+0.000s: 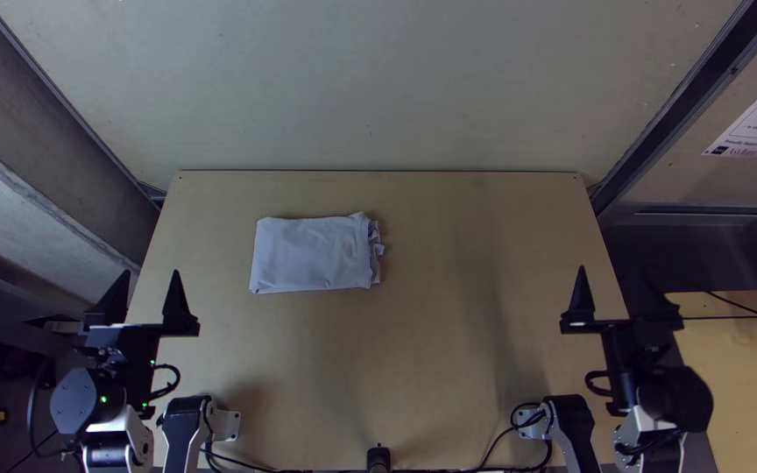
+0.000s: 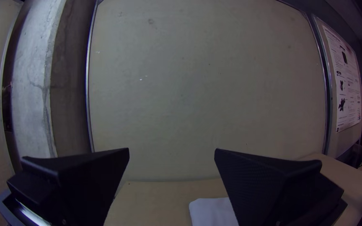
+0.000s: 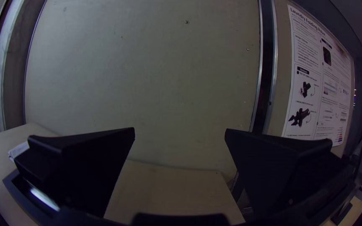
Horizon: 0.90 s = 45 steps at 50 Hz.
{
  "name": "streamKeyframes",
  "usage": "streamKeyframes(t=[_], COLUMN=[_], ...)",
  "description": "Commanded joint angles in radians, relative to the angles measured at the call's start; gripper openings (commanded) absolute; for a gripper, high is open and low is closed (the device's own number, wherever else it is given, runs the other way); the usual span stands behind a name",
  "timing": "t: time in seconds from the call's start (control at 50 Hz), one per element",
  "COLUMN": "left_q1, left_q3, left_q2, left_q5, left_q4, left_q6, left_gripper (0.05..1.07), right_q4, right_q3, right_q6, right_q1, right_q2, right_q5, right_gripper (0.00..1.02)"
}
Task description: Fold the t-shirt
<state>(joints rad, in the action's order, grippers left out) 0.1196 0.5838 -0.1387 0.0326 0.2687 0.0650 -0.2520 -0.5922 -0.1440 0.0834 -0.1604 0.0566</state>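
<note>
Broadly, the wooden bench (image 1: 431, 350) stretches right of the t-shirt (image 1: 313, 254), a rumpled folded rectangle, far and left; left gripper (image 1: 151, 274) and right gripper (image 1: 616, 273), near opposite edges, have fingers spread.

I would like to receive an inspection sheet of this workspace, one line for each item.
Surface: light wooden table, faint shadows.
Job's things: t-shirt, folded into a rectangle, left of middle towards the far edge; loose layers show at its right end.
Clutter: nothing seen.
Grippers: left gripper and right gripper, jaws apart, holding nothing.
Cables: black cables along the near edge.
Surroundings: pale wall behind, poster at right.
</note>
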Motion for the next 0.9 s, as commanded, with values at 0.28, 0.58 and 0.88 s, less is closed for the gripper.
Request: streamKeyframes(t=[0.28,0.58,0.88], left_q1=[0.022,0.041,0.045], left_q3=[-0.265,-0.492,-0.526], left_q2=[0.143,0.142,0.139], left_q5=[-0.007,-0.051,-0.045], left_q4=[-0.034,-0.138,-0.086], left_q6=[0.009,-0.013,0.113], left_gripper=[1.03,1.03,1.03], right_q4=[0.059,0.203,0.206], right_q3=[0.308,0.558,0.562], right_q6=[-0.003,0.075,0.107], right_q1=[-0.019,-0.016,-0.011], right_q2=[0.167,0.165,0.163], right_q5=[0.006,0.006,-0.017], right_gripper=[0.99,0.98,0.98])
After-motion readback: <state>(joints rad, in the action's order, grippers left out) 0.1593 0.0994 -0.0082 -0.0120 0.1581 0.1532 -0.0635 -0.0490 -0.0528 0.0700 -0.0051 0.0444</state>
